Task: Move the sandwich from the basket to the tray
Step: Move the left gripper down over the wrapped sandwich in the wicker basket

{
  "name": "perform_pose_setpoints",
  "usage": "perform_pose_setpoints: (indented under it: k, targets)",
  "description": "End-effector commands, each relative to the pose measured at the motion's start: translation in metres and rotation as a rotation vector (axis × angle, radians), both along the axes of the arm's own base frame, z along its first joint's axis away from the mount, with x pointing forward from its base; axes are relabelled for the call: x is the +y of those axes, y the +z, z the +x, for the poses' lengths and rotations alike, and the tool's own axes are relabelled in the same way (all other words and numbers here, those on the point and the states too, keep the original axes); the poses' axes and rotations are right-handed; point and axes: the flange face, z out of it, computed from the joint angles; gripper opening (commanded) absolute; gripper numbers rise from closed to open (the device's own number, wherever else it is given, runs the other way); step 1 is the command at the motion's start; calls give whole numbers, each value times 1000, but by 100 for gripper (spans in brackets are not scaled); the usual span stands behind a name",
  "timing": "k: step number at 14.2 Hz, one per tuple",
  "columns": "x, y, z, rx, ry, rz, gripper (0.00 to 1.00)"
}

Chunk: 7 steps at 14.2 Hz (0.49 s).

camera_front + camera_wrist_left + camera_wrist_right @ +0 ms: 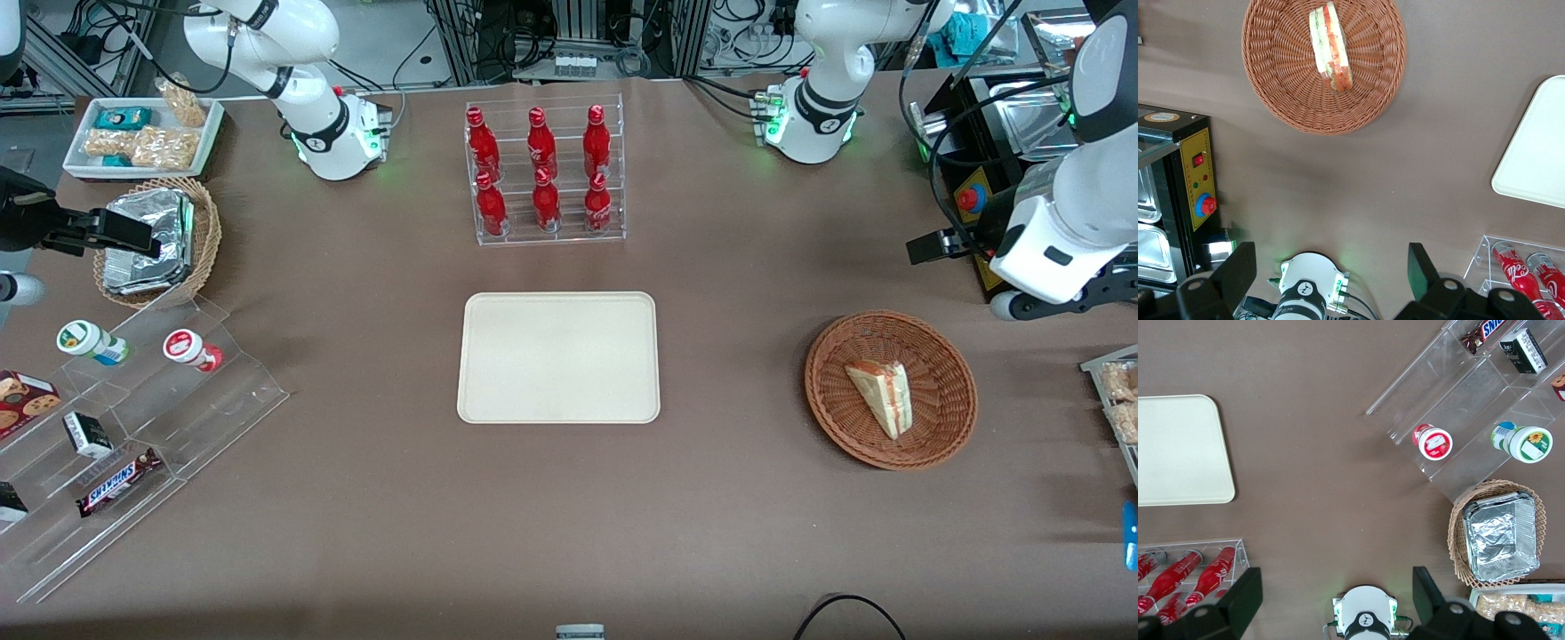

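The sandwich [882, 397], a pale wedge with red-orange and green filling, lies in the reddish-brown wicker basket [942, 356] toward the working arm's end of the table. The cream tray [558, 357] lies bare at the table's middle. My left gripper [922, 247] hangs above the table, farther from the front camera than the basket and apart from it. Its fingers [1238, 270] stand wide apart with nothing between them. The left wrist view also shows the sandwich [1330, 47], the basket [1278, 80] and a corner of the tray [1538, 153].
An acrylic rack of red bottles [544, 173] stands farther from the front camera than the tray. A black control box with a red button [969, 200] sits by the working arm. A stepped acrylic shelf [178, 418], a foil-packet basket [156, 240] and a snack tray [142, 133] lie toward the parked arm's end.
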Motion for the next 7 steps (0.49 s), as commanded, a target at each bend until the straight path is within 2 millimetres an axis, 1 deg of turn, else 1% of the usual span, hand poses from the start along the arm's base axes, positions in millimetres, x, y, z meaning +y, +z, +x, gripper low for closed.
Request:
perform_pose_setpoints:
  k: [1, 3, 7]
  targets:
    - [-2, 7, 6, -31, 8, -5, 100]
    - [-4, 5, 7, -31, 12, -8, 100]
    - [0, 5, 7, -27, 20, -7, 100]
